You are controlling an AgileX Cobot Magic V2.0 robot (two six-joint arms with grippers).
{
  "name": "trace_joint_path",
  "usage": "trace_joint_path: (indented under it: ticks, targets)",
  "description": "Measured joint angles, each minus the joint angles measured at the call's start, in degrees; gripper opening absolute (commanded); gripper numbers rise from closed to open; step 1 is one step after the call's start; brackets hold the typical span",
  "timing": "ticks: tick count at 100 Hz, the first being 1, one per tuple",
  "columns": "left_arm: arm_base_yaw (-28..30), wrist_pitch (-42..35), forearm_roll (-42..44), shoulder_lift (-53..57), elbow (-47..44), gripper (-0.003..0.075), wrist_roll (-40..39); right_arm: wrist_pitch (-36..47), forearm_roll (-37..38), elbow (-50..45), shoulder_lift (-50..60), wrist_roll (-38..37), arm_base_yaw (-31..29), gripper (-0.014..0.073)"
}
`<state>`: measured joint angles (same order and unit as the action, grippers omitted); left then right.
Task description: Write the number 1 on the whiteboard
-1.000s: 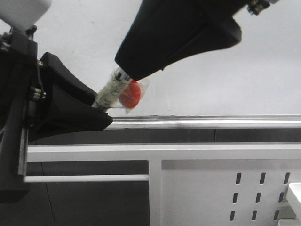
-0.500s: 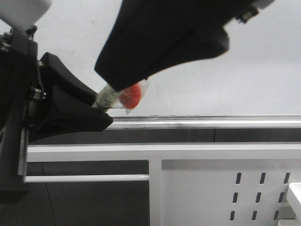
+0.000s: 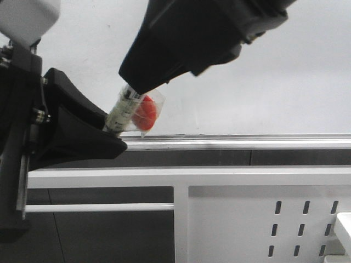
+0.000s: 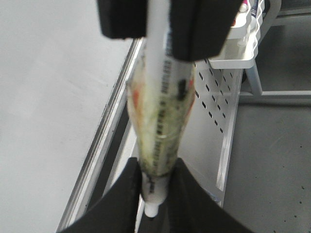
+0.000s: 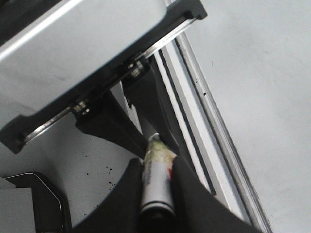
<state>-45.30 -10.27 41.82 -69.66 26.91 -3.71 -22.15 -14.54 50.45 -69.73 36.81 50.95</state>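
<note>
The whiteboard [image 3: 285, 82] fills the back, with a silvery rail [image 3: 247, 141] along its lower edge. No number 1 stroke shows on it. A white marker [image 3: 126, 107] in clear wrapping, with a red piece [image 3: 147, 112] beside it, slants up to the right in front of the board. My left gripper [image 3: 112, 130] is shut on its lower end; in the left wrist view [image 4: 155, 194] the white tip pokes out between the fingers. My right gripper [image 3: 136, 86] is shut on the marker's upper end, which also shows in the right wrist view [image 5: 156, 170].
A white perforated metal frame [image 3: 236, 219] with a crossbar [image 3: 192, 176] runs below the rail. A white tray corner [image 3: 344, 224] sits at the far right. In the left wrist view a white rack [image 4: 243, 43] stands beyond the frame, above grey floor.
My right gripper has risen slightly and uncovered more of the marker's middle. My left gripper and the marker's lower end have shifted a little left and down.
</note>
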Motion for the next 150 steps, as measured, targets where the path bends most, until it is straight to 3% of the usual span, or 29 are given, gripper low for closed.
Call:
trace_joint_path:
  ticks: [10,32,40,58,74,81,84,88,91,116,139,150]
  targets:
    - [0.0,0.0,0.0,0.0,0.0,0.0065,0.0,0.0,0.0,0.0,-0.1,0.0,0.0,-0.0072]
    - [0.0,-0.67,-1.58,0.0,0.0,0.0377,0.0,-0.13,-2.17,0.0,-0.1,-0.66,0.0,-0.0071]
    - [0.0,-0.78,-4.32,0.15,0.0,0.0415,0.0,-0.49,-2.66,0.0,-0.1,-1.02,0.1,-0.0069]
    - [0.0,1.43,-6.23,5.04,0.0,0.0411,0.0,-0.49,-3.41,0.0,1.8,-1.29,-1.65,-0.0069]
    - [0.0,8.04,-10.31,15.03,0.0,0.04,0.0,-1.22,-3.41,-1.36,5.69,-2.07,-8.08,-0.0069]
    - [0.0,12.09,-13.79,20.35,0.0,0.0289,0.0,-1.22,-3.41,-2.86,7.81,-2.09,-10.84,-0.0069]
    - [0.0,14.23,-15.25,23.06,0.0,0.0207,0.0,-1.22,-3.41,-3.53,8.97,-2.09,-11.71,-0.0069]
    - [0.0,16.3,-17.29,25.73,0.0,0.0038,0.0,-1.22,-3.41,-4.51,10.24,-2.19,-12.62,-0.0069]
    - [0.0,18.26,-18.46,28.29,0.0,-0.0016,0.0,-1.22,-3.41,-5.13,11.59,-2.19,-12.99,-0.0069]
    - [0.26,21.21,-23.26,41.29,-0.26,-0.002,-4.19,2.61,-5.43,-9.34,20.61,-2.19,-13.38,-0.0069]
    - [7.8,11.79,-26.11,44.93,-7.69,-0.002,-8.3,3.14,-7.55,-9.7,21.65,-2.35,-13.5,-0.0069]
    - [13.83,1.93,-31.73,44.93,-13.3,-0.002,-8.68,5.74,-7.7,-9.7,21.65,-2.44,-13.5,-0.0069]
